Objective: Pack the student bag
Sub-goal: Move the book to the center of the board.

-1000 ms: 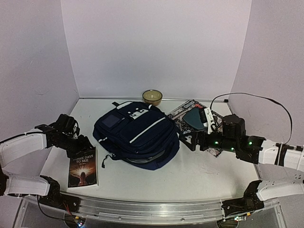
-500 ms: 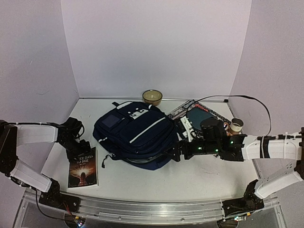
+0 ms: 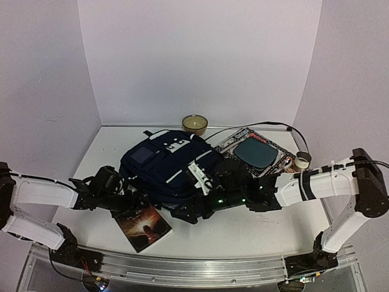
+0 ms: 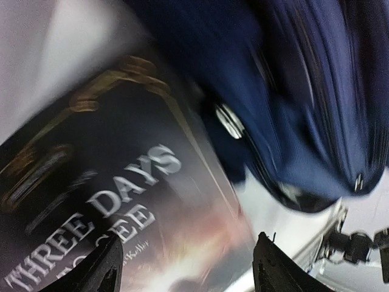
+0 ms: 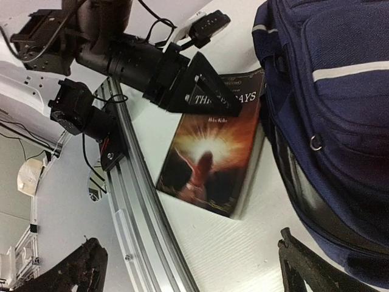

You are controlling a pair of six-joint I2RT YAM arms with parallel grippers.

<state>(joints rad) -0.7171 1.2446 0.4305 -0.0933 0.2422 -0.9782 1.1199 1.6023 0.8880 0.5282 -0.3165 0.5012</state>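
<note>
Student bag (image 3: 167,164) flat in the middle of the worktop (image 3: 261,231). Left jaws wide over the top of the book "Three Days to See" (image 3: 144,226), just beside the bag's near-left edge. Right jaws wide, empty, at the bag's near side.

book (image 4: 121,201) blurred, student bag (image 4: 316,79) apparently cropped

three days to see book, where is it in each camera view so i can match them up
Top external: the Three Days to See book lies front left, just in front of the student bag.
Left wrist: the book fills the lower left, blurred, title readable.
Right wrist: the book sits at the centre.
Shared landmark: the student bag, upper right in both wrist views.
</note>
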